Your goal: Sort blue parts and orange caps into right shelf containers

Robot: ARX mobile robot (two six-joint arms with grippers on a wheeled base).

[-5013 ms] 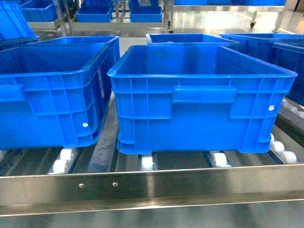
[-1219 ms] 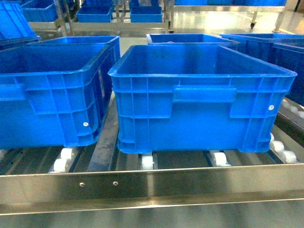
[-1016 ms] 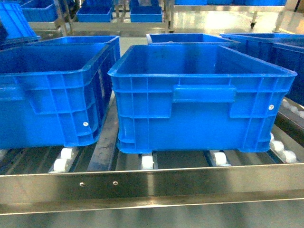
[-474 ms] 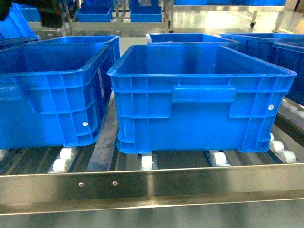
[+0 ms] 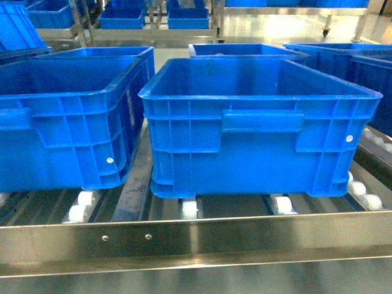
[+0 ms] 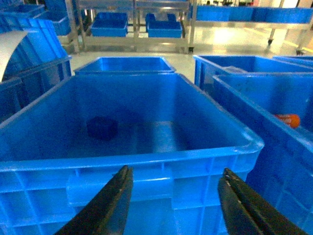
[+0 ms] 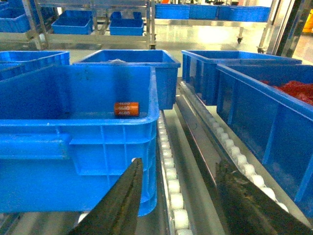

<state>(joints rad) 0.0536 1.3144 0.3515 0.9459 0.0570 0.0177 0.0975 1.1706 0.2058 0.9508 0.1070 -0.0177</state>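
Hovering near two containers (image 5: 263, 131), left gripper (image 6: 173, 203) and right gripper (image 7: 183, 196) show spread, empty fingers; next, likely fetching another part beyond the orange cylinder (image 7: 126, 108) already binned.

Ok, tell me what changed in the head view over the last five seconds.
A dark shape, possibly part of an arm, came into the top left corner about a second ago, was larger half a second ago, and is now out of the head view. Nothing was visibly taken hold of or let go. The left container, the centre container, the white rollers and the shelf rail stayed put.
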